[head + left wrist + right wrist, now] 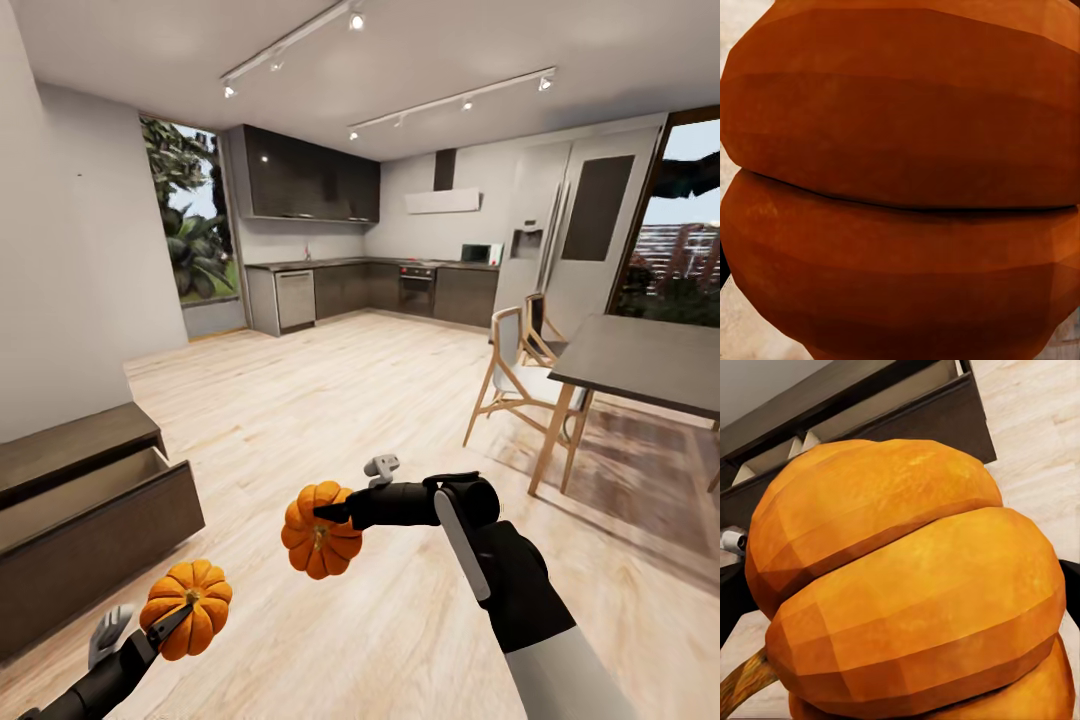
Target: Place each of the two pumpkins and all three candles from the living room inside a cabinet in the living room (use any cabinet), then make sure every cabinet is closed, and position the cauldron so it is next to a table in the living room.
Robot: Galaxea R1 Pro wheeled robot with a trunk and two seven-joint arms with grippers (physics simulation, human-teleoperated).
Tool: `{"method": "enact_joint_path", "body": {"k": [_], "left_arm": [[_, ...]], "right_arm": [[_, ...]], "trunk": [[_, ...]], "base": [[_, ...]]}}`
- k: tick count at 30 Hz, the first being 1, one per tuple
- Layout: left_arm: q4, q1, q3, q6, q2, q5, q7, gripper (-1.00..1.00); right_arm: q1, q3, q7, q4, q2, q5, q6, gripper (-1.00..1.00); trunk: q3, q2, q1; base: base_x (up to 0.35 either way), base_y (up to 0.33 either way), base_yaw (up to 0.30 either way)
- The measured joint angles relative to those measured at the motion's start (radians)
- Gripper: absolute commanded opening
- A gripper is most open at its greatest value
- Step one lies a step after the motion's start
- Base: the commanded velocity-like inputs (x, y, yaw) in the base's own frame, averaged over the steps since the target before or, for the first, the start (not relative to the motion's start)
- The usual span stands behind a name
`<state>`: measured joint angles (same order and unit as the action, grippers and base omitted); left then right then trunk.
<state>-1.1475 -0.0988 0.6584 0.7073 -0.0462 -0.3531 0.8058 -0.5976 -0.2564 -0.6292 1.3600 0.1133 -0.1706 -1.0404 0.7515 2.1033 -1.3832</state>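
Your left gripper (172,622) pinches one squat ribbed orange pumpkin (188,608) low at 7 o'clock, and your right gripper (328,513) pinches the second ribbed orange pumpkin (320,531) near centre, both carried clear of the pale plank floor (330,400). The low dark-brown wooden cabinet (90,540) sits at 9 o'clock, drawer pulled out, long axis running 8 to 2. Left arm is nearer; likely it goes first.

Ribbed orange pumpkins (187,608) (320,530), dark-brown cabinet (90,530) at left frame edge, pale wood-plank floor (330,400), black tools.
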Motion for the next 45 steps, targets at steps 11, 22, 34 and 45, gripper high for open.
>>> {"method": "enact_joint_path", "body": {"k": [11,22,34,45], "left_arm": [[-0.002,0.0,0.0,-0.003,0.003,0.0,0.0,-1.0],[0.0,0.0,-0.001,-0.014,0.005,0.0,0.0,-1.0],[-0.005,-0.006,-0.006,-0.064,0.024,-0.002,0.002,-1.0],[-0.08,-0.354,-0.015,0.207,-0.023,0.06,-0.017,-1.0]], "right_arm": [[0.0,0.0,0.0,0.0,0.0,0.001,0.0,-1.0],[0.0,0.0,-0.001,0.0,0.0,0.008,0.0,-1.0],[0.007,0.006,-0.001,0.023,-0.007,0.005,0.001,-1.0],[-0.065,0.184,0.21,0.04,-0.002,-0.006,-0.001,-1.0]], "trunk": [[-0.013,-0.049,0.027],[-0.002,-0.049,0.027],[0.001,-0.049,0.027],[0.003,-0.049,0.027]], "base": [[0.0,0.0,0.209],[0.0,0.0,0.209],[0.062,0.009,0.049],[0.052,0.014,0.147]]}}
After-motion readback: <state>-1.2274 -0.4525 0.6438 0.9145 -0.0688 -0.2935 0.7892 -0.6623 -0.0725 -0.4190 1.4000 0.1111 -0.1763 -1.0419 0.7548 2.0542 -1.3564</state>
